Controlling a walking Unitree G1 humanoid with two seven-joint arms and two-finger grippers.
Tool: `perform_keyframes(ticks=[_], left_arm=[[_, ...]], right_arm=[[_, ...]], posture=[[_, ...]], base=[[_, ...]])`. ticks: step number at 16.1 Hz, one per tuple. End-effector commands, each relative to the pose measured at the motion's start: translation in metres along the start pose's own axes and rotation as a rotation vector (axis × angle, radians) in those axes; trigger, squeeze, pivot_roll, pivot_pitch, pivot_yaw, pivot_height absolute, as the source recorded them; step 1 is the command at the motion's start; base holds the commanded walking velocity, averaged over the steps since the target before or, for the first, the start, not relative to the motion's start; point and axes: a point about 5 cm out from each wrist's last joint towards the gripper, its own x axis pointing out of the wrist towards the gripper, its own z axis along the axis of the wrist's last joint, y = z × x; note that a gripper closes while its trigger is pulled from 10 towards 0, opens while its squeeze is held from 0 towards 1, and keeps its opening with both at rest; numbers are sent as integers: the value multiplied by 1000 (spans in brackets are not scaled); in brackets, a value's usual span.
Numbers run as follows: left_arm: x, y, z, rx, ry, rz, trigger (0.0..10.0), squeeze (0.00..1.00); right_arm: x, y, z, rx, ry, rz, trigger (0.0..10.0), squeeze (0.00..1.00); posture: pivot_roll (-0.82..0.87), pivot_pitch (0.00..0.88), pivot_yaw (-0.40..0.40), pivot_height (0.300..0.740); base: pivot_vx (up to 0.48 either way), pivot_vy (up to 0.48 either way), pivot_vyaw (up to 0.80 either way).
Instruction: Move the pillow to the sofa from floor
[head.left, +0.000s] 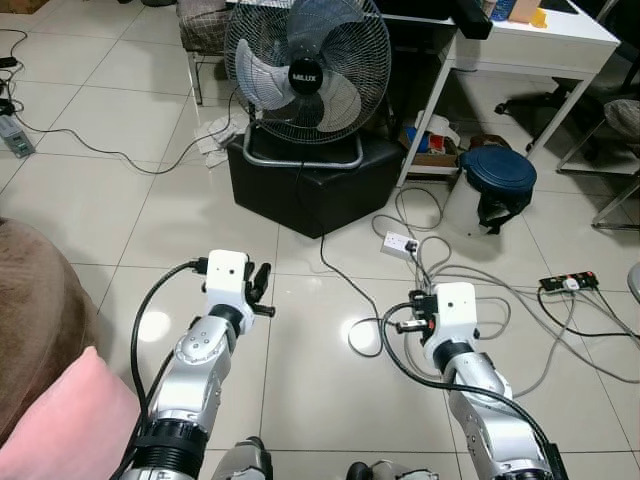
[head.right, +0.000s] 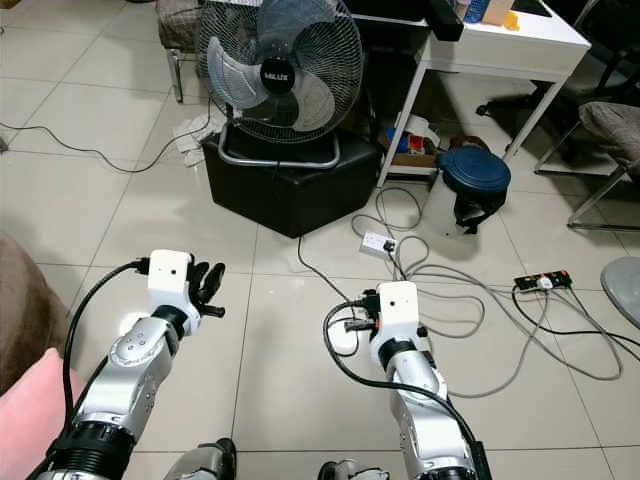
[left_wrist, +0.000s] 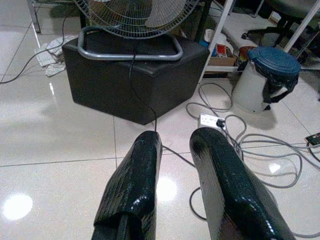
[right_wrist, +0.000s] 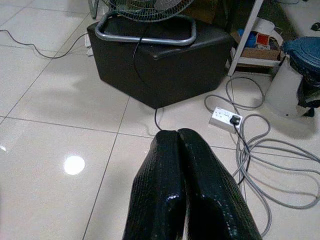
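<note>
Soft pink fabric pillow (head.left: 65, 425) lying against brown upholstered sofa (head.left: 35, 320), behind and outboard of the left gripper (left_wrist: 172, 150). Left gripper hovering over glossy tiled floor (head.left: 130, 200), fingers (left_wrist: 132, 185) parted narrowly, holding nothing. Round metal-caged floor fan (head.left: 307, 70) standing on black hexagonal ottoman (head.left: 315, 180), ahead of both fingertips. Right gripper (right_wrist: 178, 137) hovering over tile, fingers pressed together, empty. White power strip (right_wrist: 226, 117) with grey cables lying just beyond right fingertips.
</note>
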Motion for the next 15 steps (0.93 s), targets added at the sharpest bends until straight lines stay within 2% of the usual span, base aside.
perform_keyframes(ticks=[1,5,9,12,15], left_arm=[[0,-4,-2,10,9,-8,10000,0],[-2,-6,-4,27,13,-19,10000,0],[-4,-6,-6,21,19,-18,10000,0],[-2,-8,-3,8,2,-16,10000,0],[-5,-8,-5,15,14,-23,10000,0]], right_arm=[[-1,-3,-3,-2,6,-7,10000,39],[-4,-2,-3,-13,4,-4,10000,47],[-4,-6,-2,-24,2,-25,10000,106],[-1,-15,17,-37,-62,-59,10000,157],[-2,-18,20,-52,-75,-68,10000,208]], posture=[[-74,114,-80,740],[-79,126,-78,740],[-82,136,-77,740],[-104,189,-66,740],[-105,195,-65,740]], base=[[0,0,0],[0,0,400],[0,0,403],[0,0,406],[0,0,469]])
